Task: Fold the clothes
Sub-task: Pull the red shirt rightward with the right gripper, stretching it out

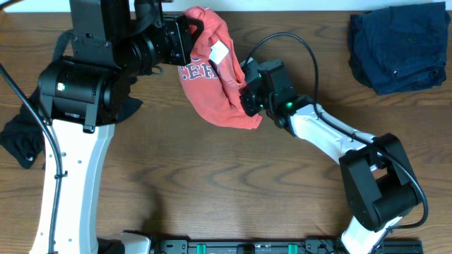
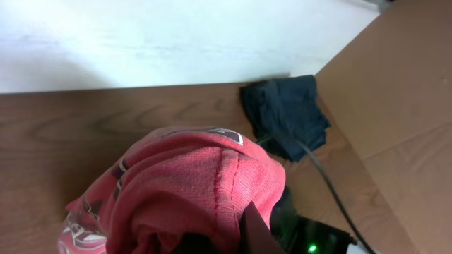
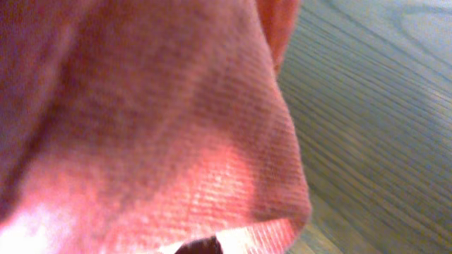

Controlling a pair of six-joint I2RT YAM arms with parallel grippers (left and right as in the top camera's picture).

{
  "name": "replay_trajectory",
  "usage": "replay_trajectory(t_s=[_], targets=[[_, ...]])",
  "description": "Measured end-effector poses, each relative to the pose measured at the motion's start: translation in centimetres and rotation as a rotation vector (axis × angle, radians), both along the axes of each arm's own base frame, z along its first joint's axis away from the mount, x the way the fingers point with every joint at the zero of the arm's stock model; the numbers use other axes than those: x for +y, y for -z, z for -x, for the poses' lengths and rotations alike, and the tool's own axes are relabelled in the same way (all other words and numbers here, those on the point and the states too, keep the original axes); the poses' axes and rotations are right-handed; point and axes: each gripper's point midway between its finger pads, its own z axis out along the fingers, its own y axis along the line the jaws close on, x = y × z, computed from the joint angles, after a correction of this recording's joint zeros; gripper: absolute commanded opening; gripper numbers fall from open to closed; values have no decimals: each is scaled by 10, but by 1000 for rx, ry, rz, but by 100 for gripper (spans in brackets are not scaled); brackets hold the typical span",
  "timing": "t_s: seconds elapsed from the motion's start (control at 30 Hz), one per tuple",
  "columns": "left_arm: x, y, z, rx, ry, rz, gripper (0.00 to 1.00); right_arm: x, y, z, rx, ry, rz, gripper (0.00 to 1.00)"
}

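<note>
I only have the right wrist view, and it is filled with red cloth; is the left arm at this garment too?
Observer: Yes, the left pincer is at the red sweatshirt's far edge, fingers buried in cloth.
Operator: Are other clothes around?
Observer: A dark blue garment lies crumpled at the far right corner.
Operator: Anything else?
Observer: A black garment lies out at the left side.

free: front-centre table | obstacle: navy pile far-right corner
</note>
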Motion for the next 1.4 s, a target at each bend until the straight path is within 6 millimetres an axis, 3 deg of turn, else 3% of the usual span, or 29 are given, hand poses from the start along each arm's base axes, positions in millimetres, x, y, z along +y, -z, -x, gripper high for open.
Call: replay_trajectory(t_s=[0.1,0.2,0.4,0.5,0.63,0.8,1.03,1.1,1.27,1.4], targets=[[8,10,1,34,-36,-35,6,-10,-4,-2,11,23,-3,1],[22,22,1,70,-85,-86,6,-26,-27,-5,-11,55,-18,1],[78,40,-7,124,-261,-184,6,-81,-133,-6,-184,161,-90,1],[104,42,-11,130,-330,-210,6,-109,-181,6,-268,213,-116,1],[123,41,-14,124,-381,-221,7,-128,-225,31,-342,237,-140,1],[113,31,-18,80,-334,-175,7,-146,-271,75,-429,259,-163,1],[79,14,-12,41,-157,-52,8,-176,-313,133,-507,324,-163,1],[69,8,-5,36,-99,-15,17,-182,-330,150,-535,335,-164,1],[42,-25,29,-36,74,88,36,-193,-370,188,-605,349,-167,1],[31,-60,74,-137,162,130,36,-197,-383,201,-622,353,-161,1]])
